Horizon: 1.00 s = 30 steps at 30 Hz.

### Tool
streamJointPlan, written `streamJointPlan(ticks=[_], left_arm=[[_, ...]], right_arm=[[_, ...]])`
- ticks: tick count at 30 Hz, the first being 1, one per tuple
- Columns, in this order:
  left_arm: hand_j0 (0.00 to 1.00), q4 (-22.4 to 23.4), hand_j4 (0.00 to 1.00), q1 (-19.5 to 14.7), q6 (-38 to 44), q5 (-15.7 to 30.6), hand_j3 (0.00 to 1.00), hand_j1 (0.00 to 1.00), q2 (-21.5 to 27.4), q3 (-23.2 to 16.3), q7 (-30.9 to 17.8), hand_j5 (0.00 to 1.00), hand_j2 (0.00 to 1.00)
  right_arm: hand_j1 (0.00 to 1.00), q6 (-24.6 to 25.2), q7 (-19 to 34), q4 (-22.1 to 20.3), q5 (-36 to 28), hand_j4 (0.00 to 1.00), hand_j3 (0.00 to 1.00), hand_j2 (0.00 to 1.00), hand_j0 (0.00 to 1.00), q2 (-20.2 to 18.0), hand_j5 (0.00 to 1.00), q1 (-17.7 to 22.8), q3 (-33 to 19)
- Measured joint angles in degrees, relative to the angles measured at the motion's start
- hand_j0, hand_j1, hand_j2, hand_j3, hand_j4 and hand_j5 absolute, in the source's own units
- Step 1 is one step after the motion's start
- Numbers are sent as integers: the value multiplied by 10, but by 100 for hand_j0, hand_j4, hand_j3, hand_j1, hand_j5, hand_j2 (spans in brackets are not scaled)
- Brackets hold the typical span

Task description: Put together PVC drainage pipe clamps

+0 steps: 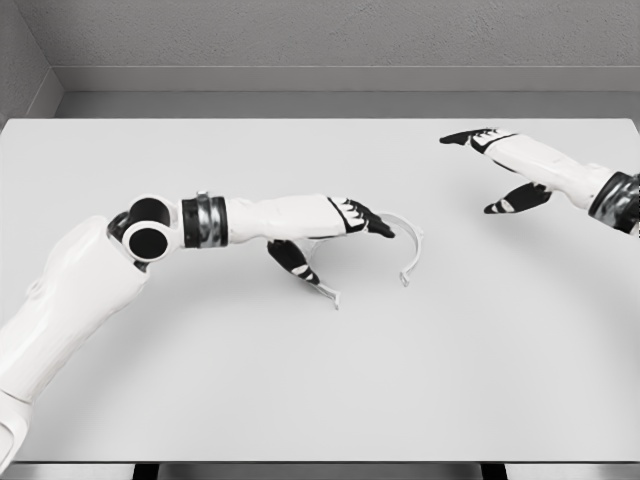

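The thin white clamp half (408,245) lies on the counter (320,380), right of the left hand (335,235), whose spread fingers hover over it, holding nothing. It looks light, stiff, slippery: best pinched mid-arc.

A wide white table (300,390) fills the room ahead, its far edge running just short of the grey wall (330,35). Lying flat on it, a little beyond the table's middle, sits one thin white curved clamp piece: a clamp half (412,243) that arcs open, partly hidden under the left hand.
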Motion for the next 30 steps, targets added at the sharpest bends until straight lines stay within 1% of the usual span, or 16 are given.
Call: streamJointPlan(ticks=[3,6,15,18,22,30], left_arm=[[100,9,100,1,0,-9,100,100,-7,-3,0,100,100],[100,24,100,4,0,-18,100,100,-17,-4,0,100,100],[100,36,100,4,0,-32,100,100,-29,-10,0,100,100],[100,41,100,4,0,-36,100,100,-33,-12,0,100,100],[100,43,100,4,0,-39,100,100,-35,-13,0,100,100],[100,49,100,4,0,-45,100,100,-45,-13,0,100,100]], right_arm=[[100,0,0,-18,-2,100,100,100,100,-1,100,0,34],[100,0,0,-38,-2,100,100,100,100,-4,100,0,53],[100,0,0,-104,2,100,100,100,100,-28,100,9,67],[100,0,0,-124,24,100,100,100,100,-37,100,9,67],[100,0,0,-134,42,100,100,100,100,-46,100,5,65],[100,0,0,-138,81,100,100,100,100,-57,100,2,63]])
